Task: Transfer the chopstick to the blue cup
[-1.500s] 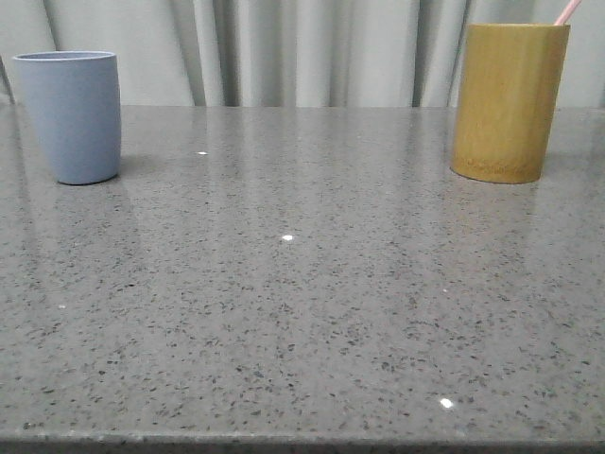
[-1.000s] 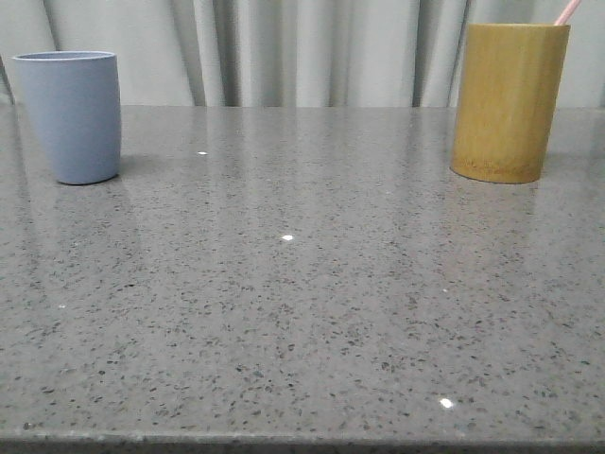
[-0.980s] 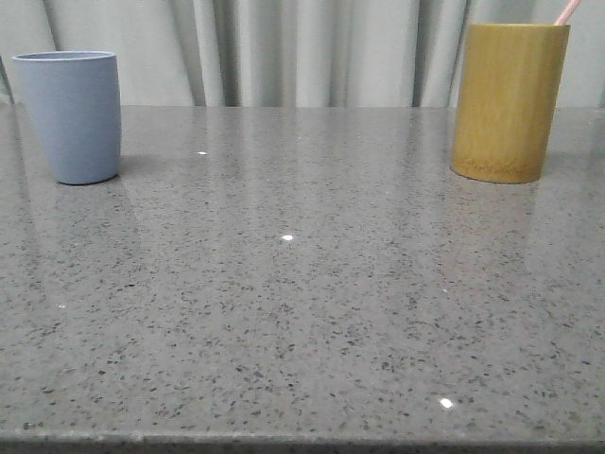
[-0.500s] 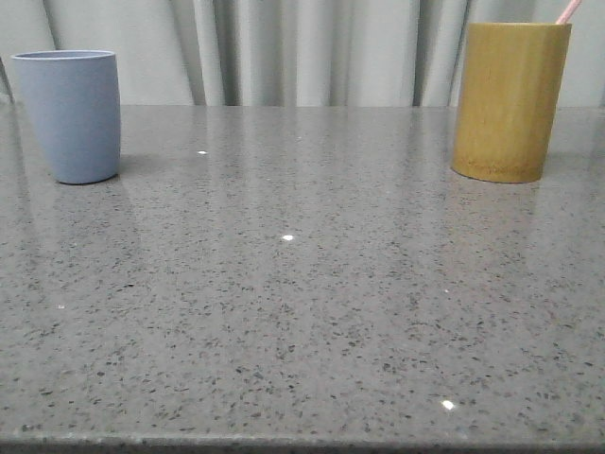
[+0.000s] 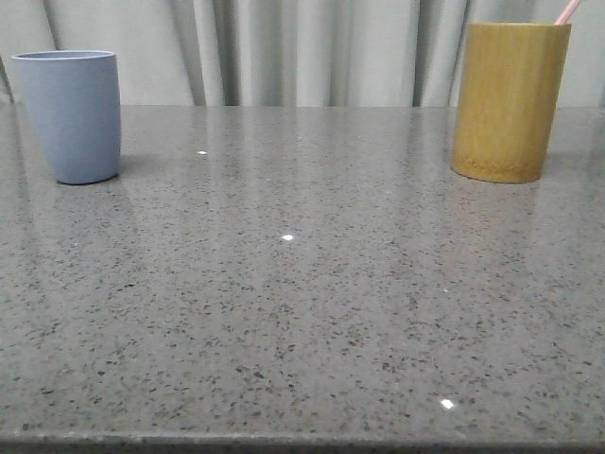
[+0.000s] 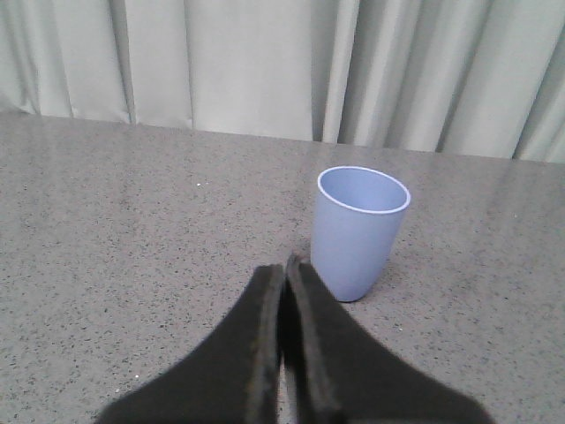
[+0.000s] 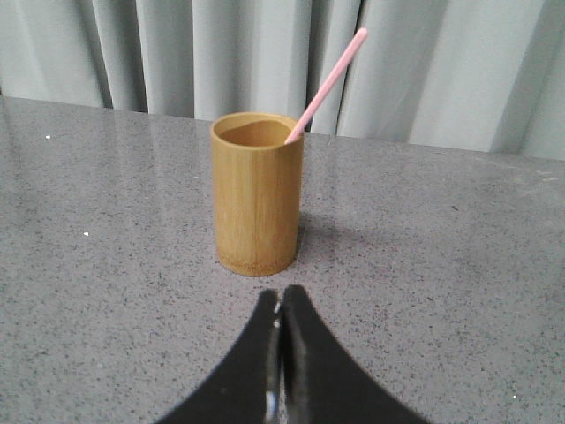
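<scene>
At upper right of the front frame, bamboo cylinder (image 5: 510, 99) stands upright on grey speckled table (image 5: 302, 303); chopstick (image 5: 567, 11) leans out past its rim, pink tip only. Blue cup (image 5: 71, 115) upright at upper left, well apart from the cylinder. Pale curtain (image 5: 302, 52) behind the table. Left wrist frame: left pincer (image 6: 284, 269) fully closed, fingertips pressed together, holding nothing, just short of the blue cup. Right wrist frame: right pincer (image 7: 281, 300) likewise closed and unloaded, near the cylinder's base; chopstick tilted inside, resting on the rim.
</scene>
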Controlling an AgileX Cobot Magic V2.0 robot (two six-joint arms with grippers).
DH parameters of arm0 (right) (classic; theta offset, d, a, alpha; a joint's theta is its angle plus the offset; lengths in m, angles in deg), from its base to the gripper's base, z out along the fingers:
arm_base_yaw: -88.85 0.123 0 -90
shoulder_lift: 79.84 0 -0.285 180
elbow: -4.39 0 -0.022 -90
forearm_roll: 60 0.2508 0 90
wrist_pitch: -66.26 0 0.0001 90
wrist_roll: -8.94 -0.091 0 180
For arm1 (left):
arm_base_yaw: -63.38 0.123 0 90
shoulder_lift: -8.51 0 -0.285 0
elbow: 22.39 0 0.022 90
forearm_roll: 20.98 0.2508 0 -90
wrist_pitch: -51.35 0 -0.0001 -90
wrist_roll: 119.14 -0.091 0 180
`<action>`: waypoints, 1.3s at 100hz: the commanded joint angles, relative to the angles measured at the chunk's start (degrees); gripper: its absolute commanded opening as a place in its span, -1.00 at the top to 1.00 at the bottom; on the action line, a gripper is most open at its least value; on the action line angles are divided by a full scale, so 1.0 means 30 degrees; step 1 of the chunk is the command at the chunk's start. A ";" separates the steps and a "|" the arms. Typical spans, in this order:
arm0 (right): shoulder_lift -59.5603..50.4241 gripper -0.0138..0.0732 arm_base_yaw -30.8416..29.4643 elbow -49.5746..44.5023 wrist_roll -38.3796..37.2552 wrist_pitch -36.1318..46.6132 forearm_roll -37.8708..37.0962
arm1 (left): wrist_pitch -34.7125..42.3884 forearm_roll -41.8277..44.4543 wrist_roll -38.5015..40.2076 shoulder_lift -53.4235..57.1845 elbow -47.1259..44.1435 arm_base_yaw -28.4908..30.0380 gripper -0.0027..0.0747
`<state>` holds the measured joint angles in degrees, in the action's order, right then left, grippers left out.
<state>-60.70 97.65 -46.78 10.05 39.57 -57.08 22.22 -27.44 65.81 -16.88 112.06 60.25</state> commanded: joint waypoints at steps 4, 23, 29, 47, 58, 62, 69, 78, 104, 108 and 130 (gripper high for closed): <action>0.2198 0.84 -0.0125 0.3027 -0.0370 -0.0704 0.0073 | -0.2302 -0.0336 0.0136 -0.2780 0.4029 0.0068 0.98; 0.5143 0.84 -0.0125 0.6790 -0.0563 -0.4546 0.0055 | -0.6495 -0.0336 0.0136 -0.6040 0.8138 0.0068 0.98; 0.5917 0.84 -0.0125 0.7529 -0.0563 -0.5016 0.0055 | -0.6851 -0.0336 0.0136 -0.6711 0.8701 0.0068 0.98; 0.6914 0.84 -0.0125 0.8106 -0.0563 -0.4336 0.0055 | -0.7252 -0.0373 0.0136 -0.7849 0.8821 0.0068 0.98; 0.6980 0.84 -0.0125 0.8106 -0.0563 -0.4154 0.0055 | -0.7584 -0.0373 0.0096 -0.8121 0.8821 0.0068 0.98; 0.6980 0.84 -0.0125 0.8106 -0.0563 -0.4154 0.0055 | -0.7584 -0.0373 0.0096 -0.8154 0.8821 0.0068 0.98; 0.6980 0.84 -0.0125 0.8106 -0.0563 -0.4154 0.0055 | -0.7584 -0.0373 0.0096 -0.8154 0.8821 0.0068 0.98; 0.6980 0.84 -0.0125 0.8106 -0.0546 -0.4113 0.0055 | -0.7376 -0.0373 0.0069 -0.8154 0.8821 0.0068 0.98; 0.6980 0.17 -0.0125 0.8106 -0.0546 -0.3973 0.0055 | -0.7336 -0.1175 -0.1063 -0.8154 0.8821 0.0068 0.00; 0.6980 -0.09 -0.0125 0.8106 -0.0546 -0.3973 0.0055 | -0.7376 -0.1244 -0.1063 -0.8154 0.8821 0.0068 -0.30; 0.6980 -0.64 -0.0125 0.8106 -0.0546 -0.3803 0.0055 | -0.7336 -0.1244 -0.1063 -0.8154 0.8821 0.0068 -0.61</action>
<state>-40.48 97.65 -24.39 8.31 23.15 -56.98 -3.68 -30.11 62.78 -41.12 136.64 60.25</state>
